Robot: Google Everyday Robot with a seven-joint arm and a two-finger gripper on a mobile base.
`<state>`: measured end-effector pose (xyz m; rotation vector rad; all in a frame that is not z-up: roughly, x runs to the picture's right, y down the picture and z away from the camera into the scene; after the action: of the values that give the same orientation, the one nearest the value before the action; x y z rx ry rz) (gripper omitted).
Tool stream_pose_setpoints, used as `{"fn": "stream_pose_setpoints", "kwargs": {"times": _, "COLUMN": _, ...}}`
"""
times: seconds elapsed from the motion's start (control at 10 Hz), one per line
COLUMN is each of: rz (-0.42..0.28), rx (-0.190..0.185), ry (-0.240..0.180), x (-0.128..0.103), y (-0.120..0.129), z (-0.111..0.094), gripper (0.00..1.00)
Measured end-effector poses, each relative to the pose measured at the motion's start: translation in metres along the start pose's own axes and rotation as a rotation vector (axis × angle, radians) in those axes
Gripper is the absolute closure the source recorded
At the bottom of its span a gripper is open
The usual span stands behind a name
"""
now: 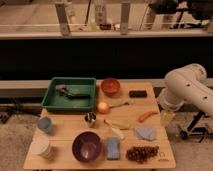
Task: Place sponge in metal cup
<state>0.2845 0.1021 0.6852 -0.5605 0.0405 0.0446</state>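
gripper (pixel 167 118) at table's (pixel 65 131) right edge, state cannot tell | sponge (pixel 113 148) beside purple bowl (pixel 76 146), outside metal cup (pixel 90 118)

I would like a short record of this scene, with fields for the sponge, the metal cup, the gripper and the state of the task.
sponge: blue sponge lies flat at the table front, between purple bowl and grapes
metal cup: metal cup stands upright mid-table, behind the purple bowl
gripper: gripper hangs at the table's right edge, beside the carrot, apart from the sponge
task state: sponge not yet in cup
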Motion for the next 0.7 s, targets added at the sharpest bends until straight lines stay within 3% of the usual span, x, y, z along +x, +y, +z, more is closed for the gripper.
{"fn": "stream_pose_setpoints", "kwargs": {"times": 0.4, "rz": -0.076, "rx": 0.004, "ry": 0.025, "x": -0.031, "y": 0.012, "z": 0.014, "gripper": 0.2}}
{"fn": "stream_pose_setpoints", "kwargs": {"times": 0.7, "rz": -0.111, "rx": 0.003, "ry": 0.035, "x": -0.038, "y": 0.02, "z": 0.019, "gripper": 0.2}}
